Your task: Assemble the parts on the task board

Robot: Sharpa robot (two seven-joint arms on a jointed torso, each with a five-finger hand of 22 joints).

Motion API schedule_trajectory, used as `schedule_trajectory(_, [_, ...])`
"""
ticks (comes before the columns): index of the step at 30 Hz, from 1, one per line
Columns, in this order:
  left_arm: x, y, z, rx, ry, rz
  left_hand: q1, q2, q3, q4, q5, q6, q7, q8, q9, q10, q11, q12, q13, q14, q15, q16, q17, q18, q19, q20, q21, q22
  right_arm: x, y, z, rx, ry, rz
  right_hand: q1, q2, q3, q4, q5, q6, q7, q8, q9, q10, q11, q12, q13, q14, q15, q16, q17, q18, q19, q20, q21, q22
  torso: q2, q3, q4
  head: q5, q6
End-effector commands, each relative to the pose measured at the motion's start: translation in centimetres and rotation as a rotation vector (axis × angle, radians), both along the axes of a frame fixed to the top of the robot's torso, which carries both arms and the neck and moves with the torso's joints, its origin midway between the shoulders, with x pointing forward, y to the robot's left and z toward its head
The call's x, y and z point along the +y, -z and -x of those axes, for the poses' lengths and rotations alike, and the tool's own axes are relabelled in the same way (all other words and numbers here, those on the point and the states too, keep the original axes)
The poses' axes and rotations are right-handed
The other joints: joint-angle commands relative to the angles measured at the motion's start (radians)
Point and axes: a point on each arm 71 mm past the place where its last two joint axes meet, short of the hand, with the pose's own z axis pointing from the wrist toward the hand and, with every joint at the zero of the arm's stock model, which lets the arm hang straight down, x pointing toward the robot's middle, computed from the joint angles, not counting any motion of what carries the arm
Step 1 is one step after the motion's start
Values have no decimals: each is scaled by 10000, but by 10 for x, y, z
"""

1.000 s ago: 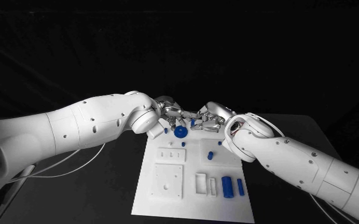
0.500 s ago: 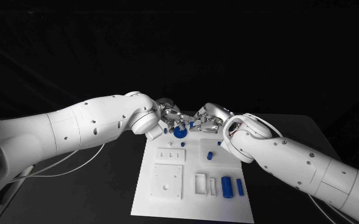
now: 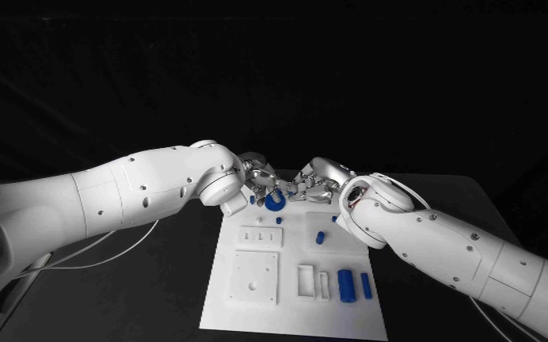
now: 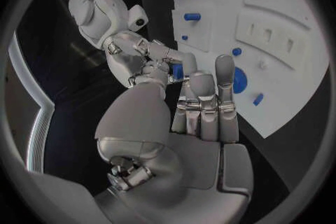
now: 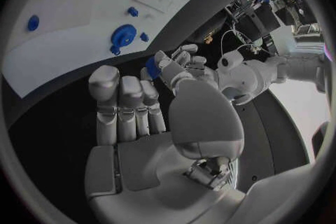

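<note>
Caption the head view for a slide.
Both hands, left hand and right hand, meet over the far end of the white task board, around a blue part.

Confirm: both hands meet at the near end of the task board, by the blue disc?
Not the near end. The left hand and right hand meet at the far end of the task board, by the blue disc. The head view shows it.

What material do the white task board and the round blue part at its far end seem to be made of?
The task board looks like matte white plastic: an even surface with no glare and moulded recesses. The round blue part looks like plastic too, with uniform colour and a slight sheen, possibly printed; the pictures cannot confirm this.
</note>
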Motion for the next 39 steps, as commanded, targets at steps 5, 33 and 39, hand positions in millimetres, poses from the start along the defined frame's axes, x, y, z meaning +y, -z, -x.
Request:
schedule_trajectory(5, [-6, 1, 2, 86, 383, -54, 38, 186, -104, -129, 72, 58, -24, 6, 21, 402, -21, -54, 2, -65, -21, 8, -3, 56, 101, -6, -185, 183, 3, 1, 2, 67, -174, 176, 81, 52, 39, 44, 71, 103, -69, 27, 23, 25, -39, -15, 9, 41, -25, -5, 25, 32, 208, -65, 27, 950, 6, -6, -7, 1, -12])
schedule_trajectory(33, [-6, 4, 0, 334, 447, -51, 239, 878, -207, -601, 292, 30, -27, 2, -184, 401, -11, -224, -130, -65, -14, -2, -16, 40, 183, -2, -526, 627, 9, 2, 6, -2, -366, 295, 81, 54, 1, 45, 186, 118, -77, 29, 28, 32, -49, -10, 17, 49, -32, 12, 51, 30, 220, -72, 31, 951, 15, 2, -4, -12, -70])
schedule_trajectory(39, [-6, 6, 2, 518, 631, -190, 198, 848, -252, -621, 281, 37, -26, 2, -190, 398, -9, -225, -135, -70, -13, 14, -8, 37, 190, -2, -564, 702, 8, 1, 6, -29, -349, 291, 71, 47, 7, 48, 237, 115, -75, 26, 27, 41, -50, -3, 24, 51, -33, 20, 62, 30, 227, -73, 39, 953, 14, 1, 10, -15, -105])
